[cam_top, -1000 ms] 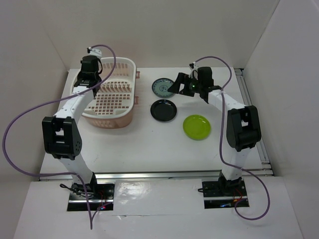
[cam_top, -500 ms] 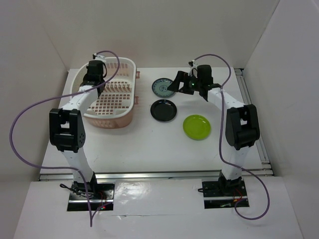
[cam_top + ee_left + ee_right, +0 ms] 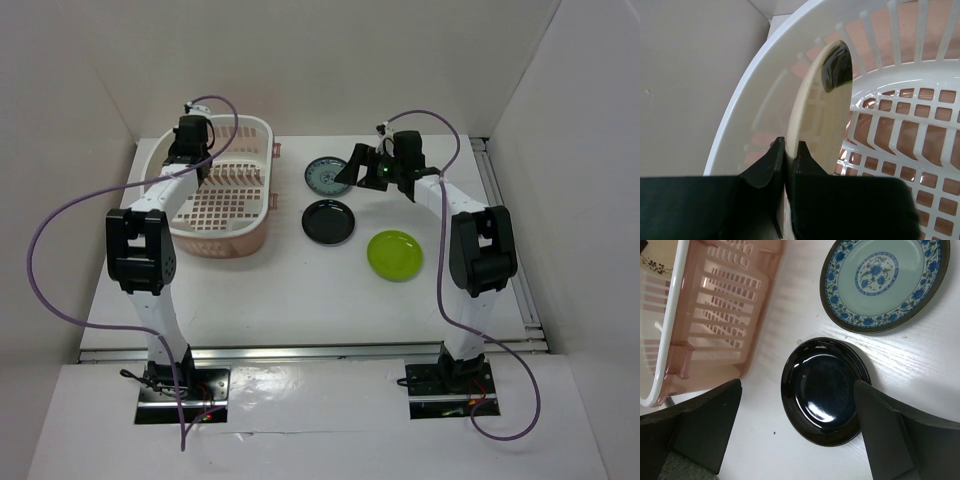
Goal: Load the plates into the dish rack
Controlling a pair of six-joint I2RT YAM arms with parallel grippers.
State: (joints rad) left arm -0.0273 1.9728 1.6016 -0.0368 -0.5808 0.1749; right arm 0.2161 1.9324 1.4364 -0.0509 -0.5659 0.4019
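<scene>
The left arm [image 3: 160, 203] reached to the far left of the desk [image 3: 300, 290], with its wrist over the far end of the dish rack [image 3: 268, 200]. The left jaws were shut tight on the lower edge of the cream plate [image 3: 822, 125]. One black finger [image 3: 765, 167] pressed against each face, with only the plate's thickness between them. The plate stood on edge, nearly upright, inside the rack and just beside its curved white rim. Whether it touched the wall or the floor could not be told. A dark brownish patch showed near the top of its face, and the lattice floor of the rack spread out to its right in the wrist view.

Three more plates lay flat on the desk to the right of the rack. The patterned plate [image 3: 885, 282] — pale centre, blue flowers, dark rim — was the farthest. The glossy black plate [image 3: 822, 392] lay just near of it, a thin strip of desk between them. The lime green plate [image 3: 395, 254] lay nearer again and further right, apart from the other two.

The right arm [image 3: 450, 200] stretched to the far side. The right jaws hung above the desk just right of the patterned plate, spread wide and holding nothing. In its wrist view the black plate lay below, framed between the two dark fingers [image 3: 705, 430], with the rack's pinkish side wall at the left.
</scene>
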